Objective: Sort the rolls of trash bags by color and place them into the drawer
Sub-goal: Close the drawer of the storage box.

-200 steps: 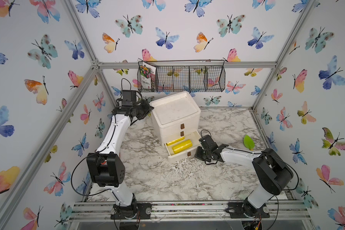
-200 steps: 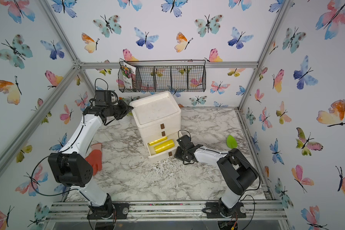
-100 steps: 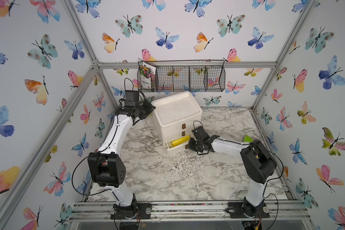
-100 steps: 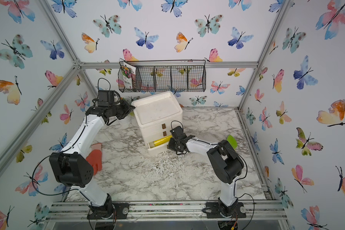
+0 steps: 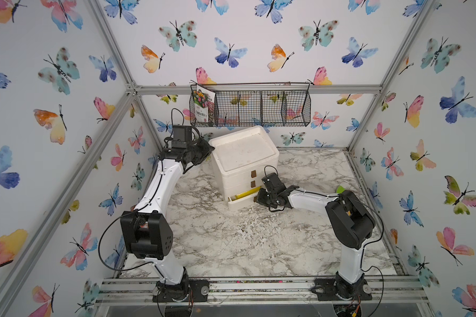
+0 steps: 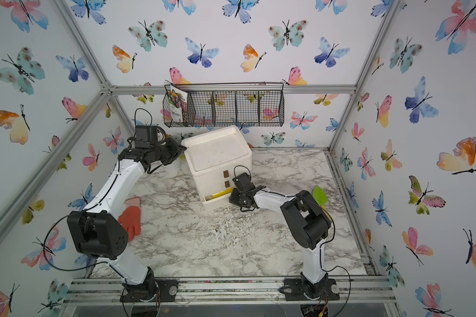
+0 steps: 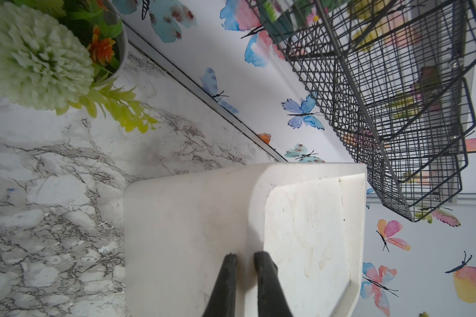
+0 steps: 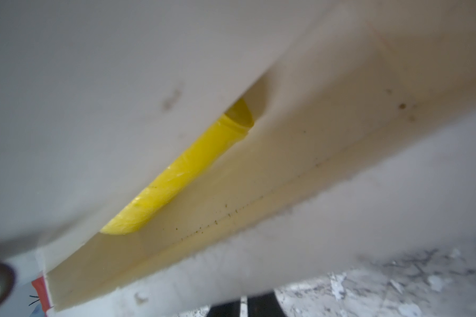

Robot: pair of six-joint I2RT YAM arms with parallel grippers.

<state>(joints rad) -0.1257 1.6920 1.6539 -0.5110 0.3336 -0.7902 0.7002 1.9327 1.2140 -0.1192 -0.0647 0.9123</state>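
Now the yellow lot is at the closing step: the right pincer (image 5: 259,197) sits low against the front of the bottom drawer (image 5: 241,202), which stands only a little way out of the white drawer unit (image 5: 245,153). Through the gap a yellow roll (image 8: 176,175) lies lengthwise inside. Whether a second one sits behind it cannot be told. In the right wrist view its fingers (image 8: 261,307) peek in nearly together with nothing between them, so this looks like a push, not a grip.

At the unit's upper corner the left pincer (image 7: 245,258) has its tips close together and empty. They press on the unit's rim, apparently bracing it against sliding toward the bench's back edge.

The next move calls for a straight shove along the drawer's travel until the front sits flush, with the brace holding. The two drawers above look shut and no pink or green rolls are in sight, so the sorting seems nearly finished.

The marbled bench (image 5: 259,247) is littered with white crumbs (image 5: 248,218) in front of the unit. An orange glove (image 6: 131,219) lies by the left edge, and a green trowel (image 6: 319,195) near the right edge is half hidden by the arm. A flower pot (image 7: 123,46) stands in the back-left corner. A wire basket (image 5: 272,108) hangs above the back edge on the butterfly-papered wall, with a seed packet (image 5: 202,105) in it.
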